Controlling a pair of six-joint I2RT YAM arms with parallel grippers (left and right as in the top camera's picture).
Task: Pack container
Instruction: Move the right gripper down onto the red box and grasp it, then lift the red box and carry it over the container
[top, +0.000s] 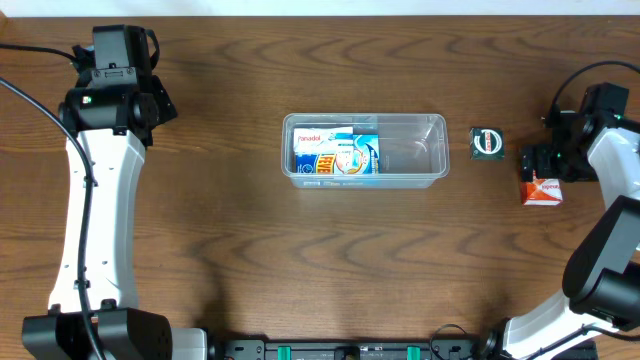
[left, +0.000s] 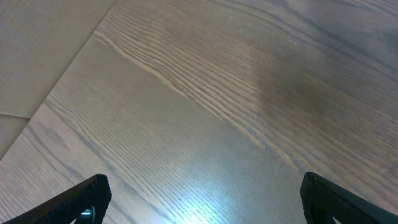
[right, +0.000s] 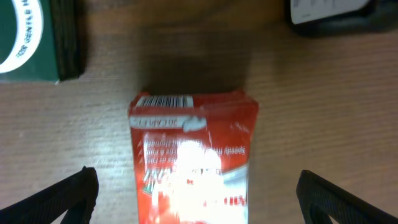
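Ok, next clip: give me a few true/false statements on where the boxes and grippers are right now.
1. The container holds a blue-and-white box. True.
2. The right gripper is open, with its fingers either side of the red box. True.
3. The red box lies inside the container. False: it lies on the table, outside the container.
4. The left gripper grips a box. False: the left gripper is open over bare table.

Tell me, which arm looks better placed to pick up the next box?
Right. The right gripper hovers open directly over the red box, not far from the container. The left gripper sits far off, seeing only table.
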